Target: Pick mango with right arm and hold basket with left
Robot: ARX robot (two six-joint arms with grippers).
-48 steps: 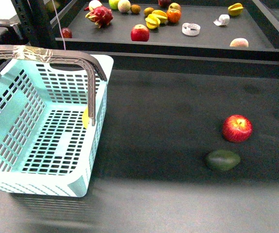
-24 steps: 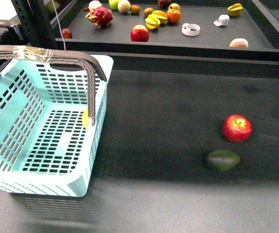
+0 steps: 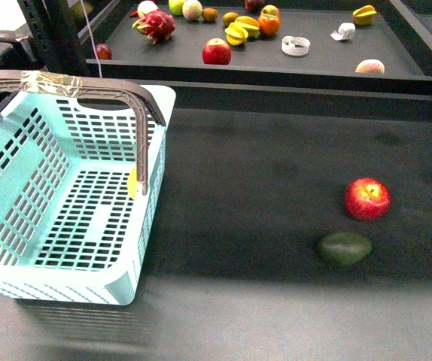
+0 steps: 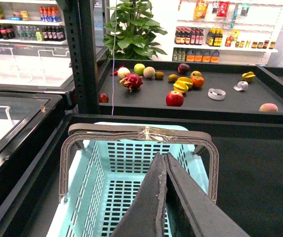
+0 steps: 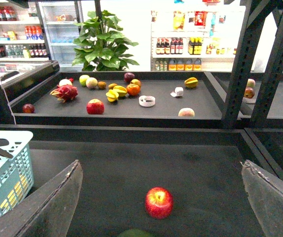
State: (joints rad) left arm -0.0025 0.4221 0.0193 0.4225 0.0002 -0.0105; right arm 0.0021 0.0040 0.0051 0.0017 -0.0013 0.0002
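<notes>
The turquoise basket [image 3: 20, 226] stands at the left of the dark table, its taped grey-brown handles [image 3: 73, 84] raised. A small yellow patch [image 3: 132, 184] shows inside it by the near handle, seemingly the mango, mostly hidden; yellow also shows through the slots in the right wrist view [image 5: 13, 190]. Neither arm shows in the front view. My left gripper [image 4: 162, 159] is shut and empty, above the basket [image 4: 126, 158], short of its handle [image 4: 141, 133]. My right gripper [image 5: 161, 164] is wide open and empty, above the table, facing the red apple [image 5: 159, 202].
A red apple [image 3: 366, 198] and a dark green avocado [image 3: 345, 248] lie at the table's right. A raised tray [image 3: 321, 64] behind holds several fruits. Black shelf posts [image 5: 279, 54] stand at the right and a black post [image 4: 85, 54] at the left.
</notes>
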